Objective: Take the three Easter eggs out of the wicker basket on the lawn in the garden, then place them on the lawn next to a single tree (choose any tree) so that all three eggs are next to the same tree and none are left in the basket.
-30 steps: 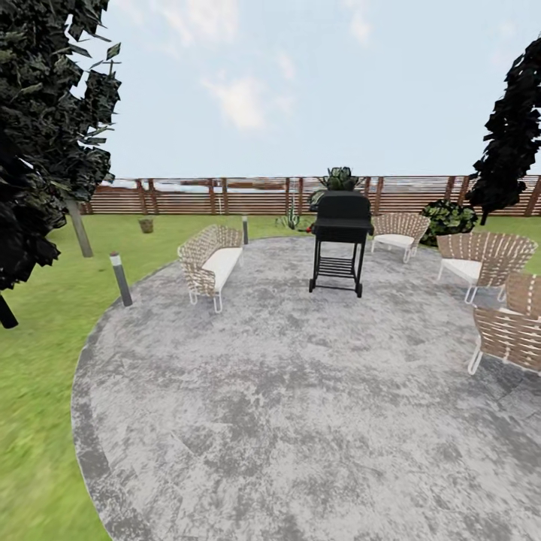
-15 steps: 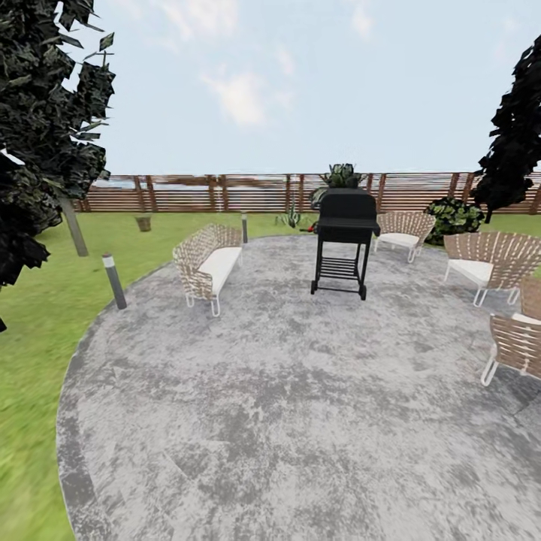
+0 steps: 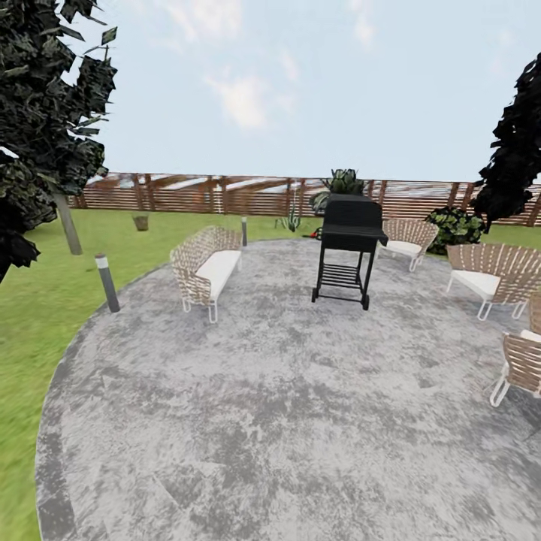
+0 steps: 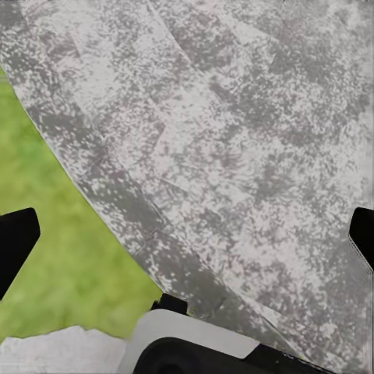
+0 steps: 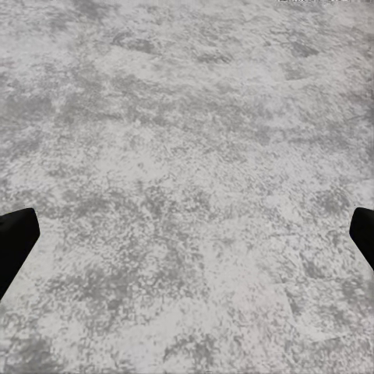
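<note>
Grey mottled paving (image 3: pixel 300 421) lies under us, the wicker basket (image 3: pixel 140 222) far off on the lawn (image 3: pixel 45 300) near the tree (image 3: pixel 68 225), so nothing is done yet, with our left gripper (image 4: pixel 187 234) and right gripper (image 5: pixel 187 234) both spread wide, holding nothing.

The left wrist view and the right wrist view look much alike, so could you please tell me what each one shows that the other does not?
Left wrist view alone: a patch of green lawn meeting the curved edge of the paving, plus a white and dark part of the robot's own body. Right wrist view alone: nothing beyond unbroken paving, with no grass edge. Shared: the grey mottled paved circle below, and two dark fingertips at opposite edges, so the left gripper and the right gripper both look open and empty.
</note>
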`<state>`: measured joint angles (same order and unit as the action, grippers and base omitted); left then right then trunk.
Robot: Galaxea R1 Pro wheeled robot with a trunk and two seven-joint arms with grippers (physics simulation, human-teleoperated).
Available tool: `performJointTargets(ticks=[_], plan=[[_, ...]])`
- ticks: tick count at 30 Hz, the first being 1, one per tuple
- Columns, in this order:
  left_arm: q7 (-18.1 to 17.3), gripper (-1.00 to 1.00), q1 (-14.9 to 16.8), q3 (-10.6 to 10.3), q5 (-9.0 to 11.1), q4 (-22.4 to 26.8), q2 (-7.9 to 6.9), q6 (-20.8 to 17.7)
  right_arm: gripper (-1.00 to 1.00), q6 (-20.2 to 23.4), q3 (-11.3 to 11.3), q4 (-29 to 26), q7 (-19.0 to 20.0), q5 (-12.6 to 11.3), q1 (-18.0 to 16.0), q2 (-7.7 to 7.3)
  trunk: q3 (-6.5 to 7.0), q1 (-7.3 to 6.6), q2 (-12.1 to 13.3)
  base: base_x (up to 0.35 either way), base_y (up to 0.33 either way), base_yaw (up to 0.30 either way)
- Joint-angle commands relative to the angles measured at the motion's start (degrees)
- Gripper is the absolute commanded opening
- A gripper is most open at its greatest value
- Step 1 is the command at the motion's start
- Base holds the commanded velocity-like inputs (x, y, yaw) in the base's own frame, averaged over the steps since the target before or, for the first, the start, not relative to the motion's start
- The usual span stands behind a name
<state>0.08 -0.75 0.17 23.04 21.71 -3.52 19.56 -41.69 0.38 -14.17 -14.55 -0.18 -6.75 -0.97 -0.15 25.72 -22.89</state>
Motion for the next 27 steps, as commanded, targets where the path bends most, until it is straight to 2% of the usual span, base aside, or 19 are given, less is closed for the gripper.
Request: performJointTargets(ticks=[1,27], plan=[[0.01,1.00,-0.06,0.01,0.16,0.09,0.00,0.04,1.00,-0.15,0.08,0.05,-0.13,0.00,-0.02,0.00,-0.01,0.06,-0.02,0.330,-0.056,0.000],[0.01,1.00,-0.04,0.01,0.16,0.09,0.00,0.04,1.00,-0.30,0.15,0.10,-0.13,0.00,-0.02,0.09,-0.01,0.06,-0.02,0.331,-0.080,0.000]])
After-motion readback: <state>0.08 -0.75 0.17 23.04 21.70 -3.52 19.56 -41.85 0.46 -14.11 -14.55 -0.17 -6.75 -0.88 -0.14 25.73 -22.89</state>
